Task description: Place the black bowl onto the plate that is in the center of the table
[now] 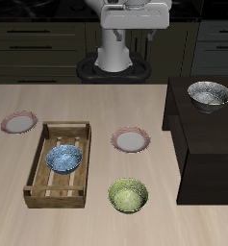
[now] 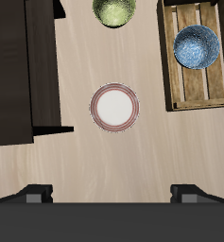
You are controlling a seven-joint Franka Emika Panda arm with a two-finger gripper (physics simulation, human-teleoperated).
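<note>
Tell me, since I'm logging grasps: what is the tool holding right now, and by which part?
Nothing. The tool is open and empty, high above the plate; the black bowl sits untouched on the dark cabinet.

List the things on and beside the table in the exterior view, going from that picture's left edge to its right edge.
Pink-rimmed plate near the table's edge → wooden crate holding the blue bowl → the plate at the table's centre, with the yellow-green bowl nearer the front edge → dark cabinet → the black bowl on top of it.
</note>
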